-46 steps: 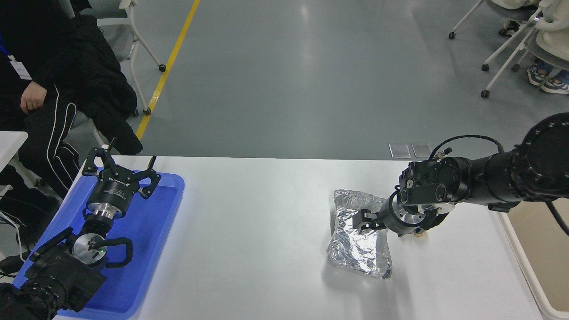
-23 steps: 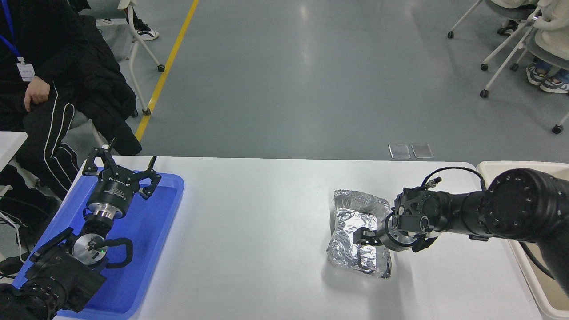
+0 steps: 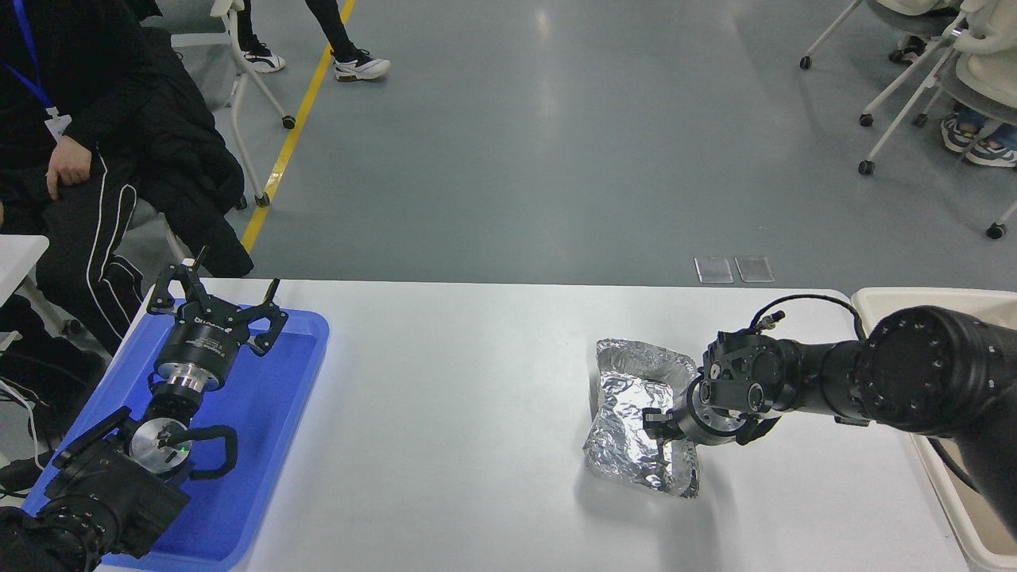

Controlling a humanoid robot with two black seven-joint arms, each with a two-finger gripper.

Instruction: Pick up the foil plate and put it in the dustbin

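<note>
The foil plate (image 3: 628,429), crinkled and shiny, lies on the white table (image 3: 461,413) right of centre, its near end tipped up a little. My right gripper (image 3: 658,441) comes in from the right at table height. It is closed, with its fingers (image 3: 653,419) pinched onto the plate's right rim. The dustbin (image 3: 898,295) shows only as a beige rim at the far right edge, mostly hidden behind my right arm. My left gripper (image 3: 226,278) is parked open over the blue tray at the lower left.
A shallow blue tray (image 3: 270,413) sits at the table's left end under my left arm. A person in black (image 3: 71,167) sits beyond the table's left corner. Another person's feet (image 3: 349,63) are at the top. Wheeled chairs (image 3: 914,103) stand at the far right.
My right arm dropped low and swung nearer, uncovering the dustbin's rim. Its gripper moved from the plate's middle to the near right part of the rim. The plate has barely shifted.
</note>
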